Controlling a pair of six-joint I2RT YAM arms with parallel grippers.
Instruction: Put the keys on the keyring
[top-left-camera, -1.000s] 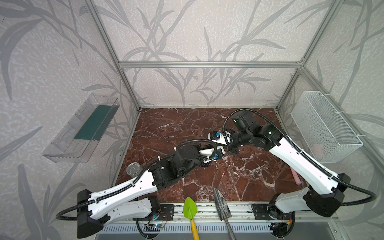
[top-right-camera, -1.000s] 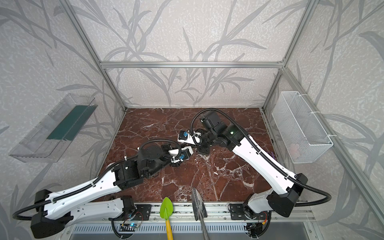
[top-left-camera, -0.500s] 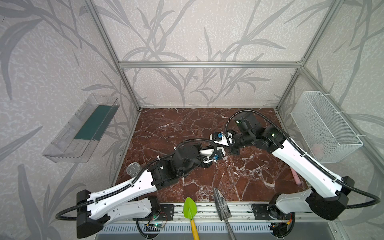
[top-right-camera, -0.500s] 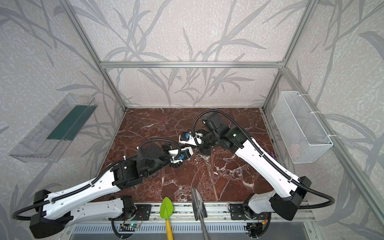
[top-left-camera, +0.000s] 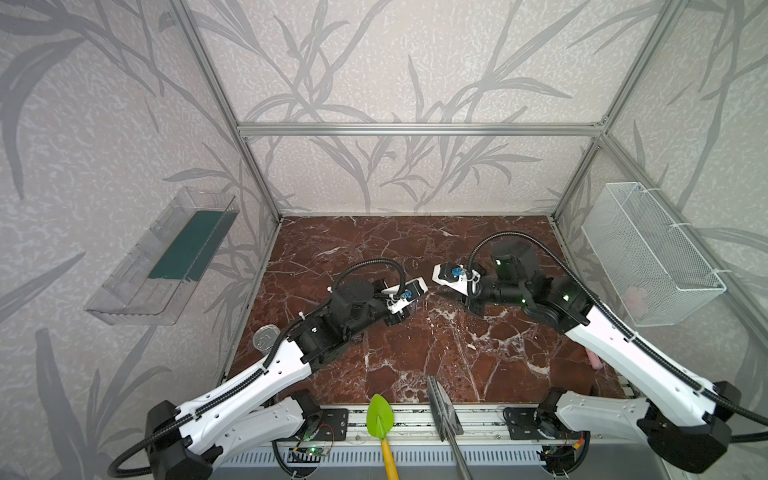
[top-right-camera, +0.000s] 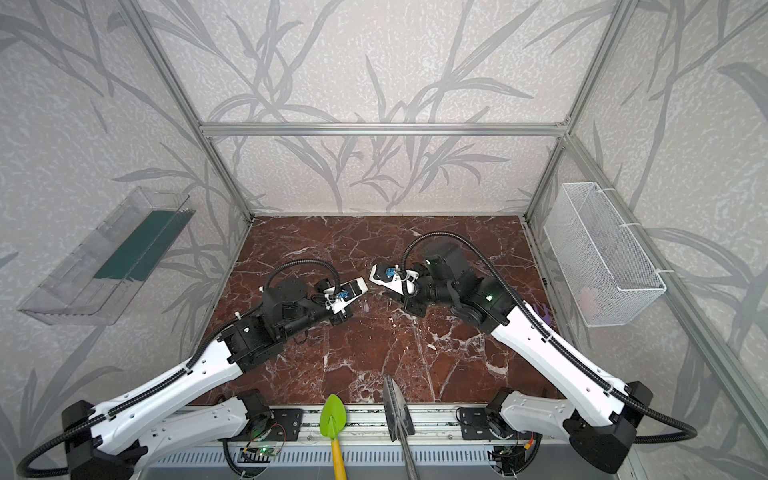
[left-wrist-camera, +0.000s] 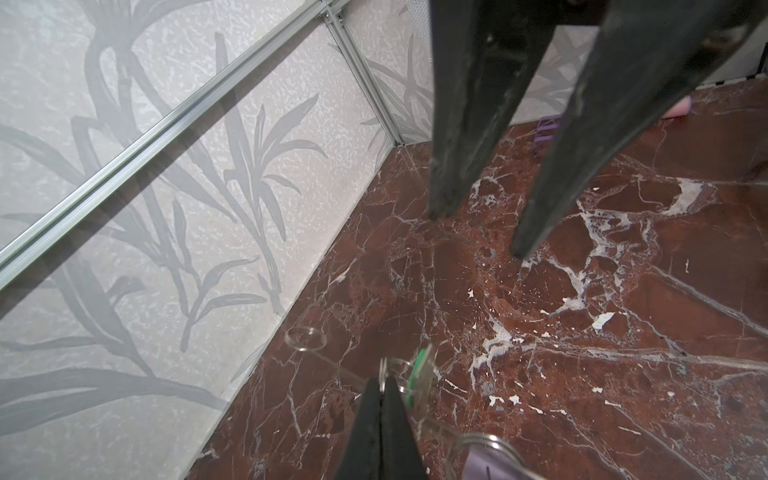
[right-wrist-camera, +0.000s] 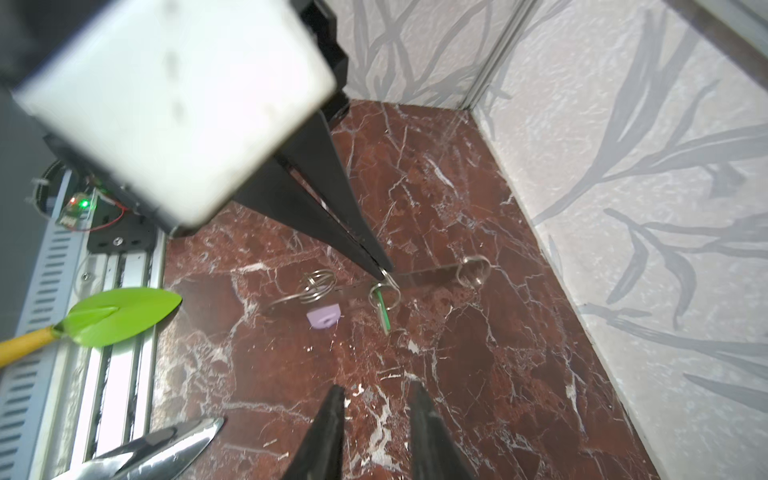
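Red-brown marble floor (top-left-camera: 415, 353) | leaf-patterned walls (top-left-camera: 395, 62) | aluminium frame (top-left-camera: 415, 129)

surface: red-brown marble tabletop (top-left-camera: 415, 345)
tin can (top-left-camera: 266, 337): on tabletop, left edge
lilac key (right-wrist-camera: 323, 319): on tabletop, well right of tin can
pink object (top-left-camera: 595, 360): right edge, opposite tin can

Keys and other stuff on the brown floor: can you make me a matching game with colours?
Things:
1. key hanging from the small ring
2. key head lying on the floor
3. little spade blade
4. wire basket on the wall

Colours, mixed up:
A. white
B. pale purple
C. dark green
D. bright lime green

Pairs: 1-C, 2-B, 3-D, 4-A
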